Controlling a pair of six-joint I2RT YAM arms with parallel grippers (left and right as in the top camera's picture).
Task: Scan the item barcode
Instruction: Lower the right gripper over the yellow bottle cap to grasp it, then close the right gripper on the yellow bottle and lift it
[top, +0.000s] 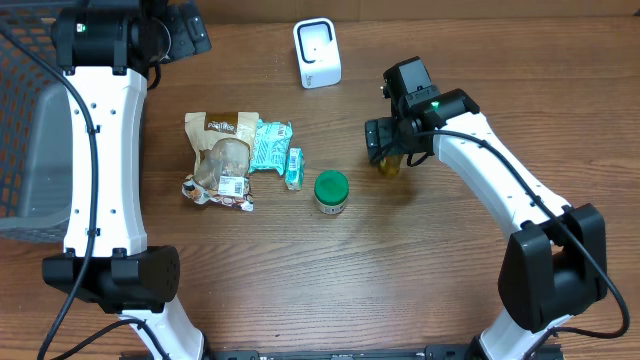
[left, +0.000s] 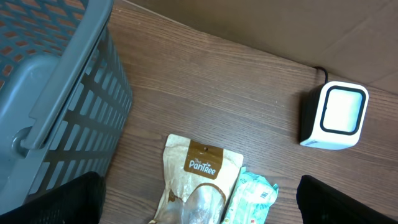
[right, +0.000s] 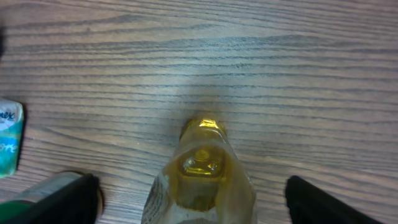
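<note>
**Item 1:** grey slatted plastic basket (top: 28, 150), far left of the white box-shaped scanner (top: 317, 52).

**Item 2:** left gripper (left: 199, 202), left of the scanner, spread wide and empty.

**Item 3:** brown-and-white snack pouch (top: 222, 150), teal wipe packets (top: 270, 145) and green-lidded jar (top: 331, 190), on the near side of the scanner, mostly to its left.

**Item 4:** clear bottle of yellow liquid (right: 200, 180), upright, near and right of the scanner. The right gripper (right: 193, 199) sits astride it, jaws wide and not yet gripping.

**Handling note:** close squarely on the bottle's body and lift it upright. The barcode is not visible, so turn the label until it faces the scanner window.
</note>
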